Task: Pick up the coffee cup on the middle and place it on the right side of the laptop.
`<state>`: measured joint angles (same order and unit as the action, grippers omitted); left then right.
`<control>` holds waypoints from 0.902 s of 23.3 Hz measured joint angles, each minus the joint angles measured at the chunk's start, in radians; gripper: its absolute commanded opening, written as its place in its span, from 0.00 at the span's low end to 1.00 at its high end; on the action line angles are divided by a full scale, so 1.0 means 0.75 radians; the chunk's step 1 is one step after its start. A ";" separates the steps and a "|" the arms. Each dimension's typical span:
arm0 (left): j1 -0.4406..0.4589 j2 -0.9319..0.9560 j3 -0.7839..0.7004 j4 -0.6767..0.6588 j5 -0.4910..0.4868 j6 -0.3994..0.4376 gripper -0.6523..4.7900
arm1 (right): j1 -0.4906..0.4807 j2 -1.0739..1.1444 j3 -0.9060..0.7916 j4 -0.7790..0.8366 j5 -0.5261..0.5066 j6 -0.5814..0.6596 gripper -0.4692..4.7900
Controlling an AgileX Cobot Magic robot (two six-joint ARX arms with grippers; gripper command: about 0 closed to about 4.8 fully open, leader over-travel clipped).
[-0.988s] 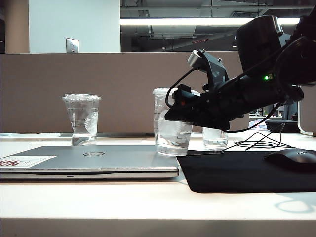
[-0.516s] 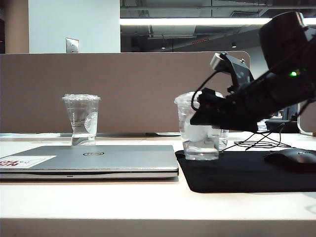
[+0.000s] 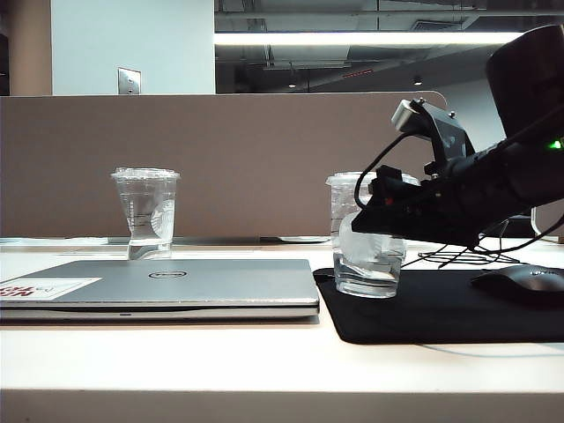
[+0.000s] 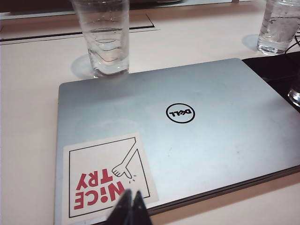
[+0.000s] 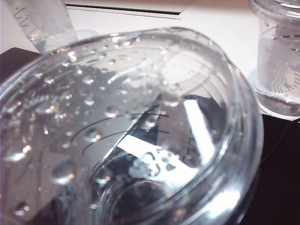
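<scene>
the coffee cup (image 3: 368, 264) has moved right off the laptop (image 3: 176, 284) and now tilts on the black mat (image 3: 441, 308) beside it, gripped by the right claw (image 3: 374, 231); release remains. left claw (image 4: 131, 206) closed, empty, above the laptop.

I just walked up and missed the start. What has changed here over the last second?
The right gripper carried the coffee cup rightward, off the laptop's edge, and lowered it onto the black mat, still gripping it. The laptop, both other cups and the mouse stayed put; the left gripper hangs shut over the laptop.
</scene>
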<state>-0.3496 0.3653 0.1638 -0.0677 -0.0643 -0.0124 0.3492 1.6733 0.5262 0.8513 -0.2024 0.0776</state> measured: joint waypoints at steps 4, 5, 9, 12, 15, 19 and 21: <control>0.001 0.000 0.000 0.000 0.000 0.000 0.11 | 0.000 0.000 -0.001 0.006 -0.009 0.001 0.75; 0.001 0.000 0.000 0.000 0.000 0.000 0.11 | 0.000 0.000 -0.001 0.006 -0.010 0.001 0.76; 0.001 0.000 0.000 0.000 0.000 0.000 0.11 | 0.000 0.000 -0.001 0.007 -0.014 -0.001 0.97; 0.000 0.000 0.000 0.000 0.000 0.000 0.11 | 0.000 -0.001 -0.002 0.005 -0.024 0.001 1.00; 0.001 0.000 0.000 0.000 0.000 0.000 0.11 | 0.001 -0.001 -0.002 -0.002 -0.027 0.002 1.00; 0.001 0.000 0.000 0.000 0.000 0.000 0.11 | -0.001 -0.027 -0.003 -0.042 -0.050 0.007 1.00; 0.001 0.000 0.000 0.000 0.000 0.000 0.11 | -0.001 -0.069 -0.003 -0.073 -0.048 0.007 1.00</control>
<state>-0.3492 0.3653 0.1638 -0.0677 -0.0643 -0.0124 0.3489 1.6215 0.5243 0.7967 -0.2382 0.0830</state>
